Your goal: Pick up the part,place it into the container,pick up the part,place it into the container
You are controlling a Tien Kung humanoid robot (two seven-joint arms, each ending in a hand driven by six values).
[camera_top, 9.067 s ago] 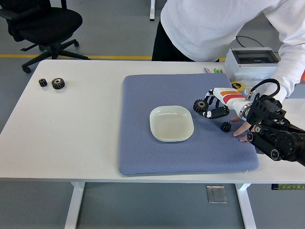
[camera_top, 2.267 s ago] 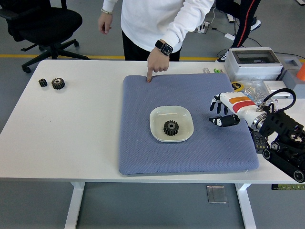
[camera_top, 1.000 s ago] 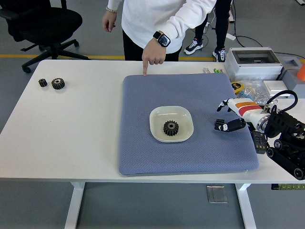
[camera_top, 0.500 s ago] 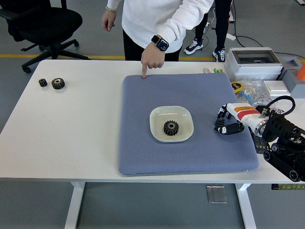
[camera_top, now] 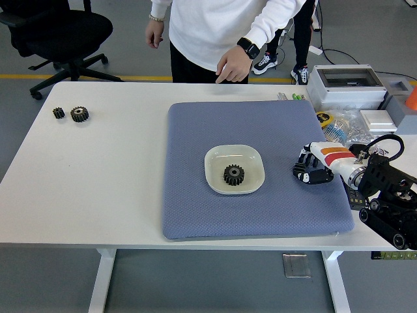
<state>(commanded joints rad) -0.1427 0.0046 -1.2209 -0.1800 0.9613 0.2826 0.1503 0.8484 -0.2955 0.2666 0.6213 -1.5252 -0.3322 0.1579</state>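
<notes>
Sitting far out on the left of the white tabletop (camera_top: 98, 176) are two spare dark gears (camera_top: 70, 113), a small one and a larger one side by side, well apart from everything I am working on. Moving right, a blue-grey mat (camera_top: 195, 195) is covering the middle of the tabletop, and a pale square dish (camera_top: 217, 160) is lying near its centre. One black gear (camera_top: 234, 174) is lying flat inside that dish, clear of my reach. Beyond the far edge, a person in a white top is standing with one hand (camera_top: 230, 69), a watch on its wrist, hanging just above the tabletop's far edge; the other hand (camera_top: 155, 36) is hanging at the person's side. Further right, my right robot hand (camera_top: 311, 171) is pressing down on the right part of the mat, its black fingers (camera_top: 303, 169) curling in tightly; I cannot tell from here whether they are closing around a part, since nothing is showing between them. My white and orange wrist is leading back to the black arm at the right edge. Behind it, a grey box (camera_top: 344, 88) and some small clutter are lying on the tabletop's far right corner. My left arm is not showing.
</notes>
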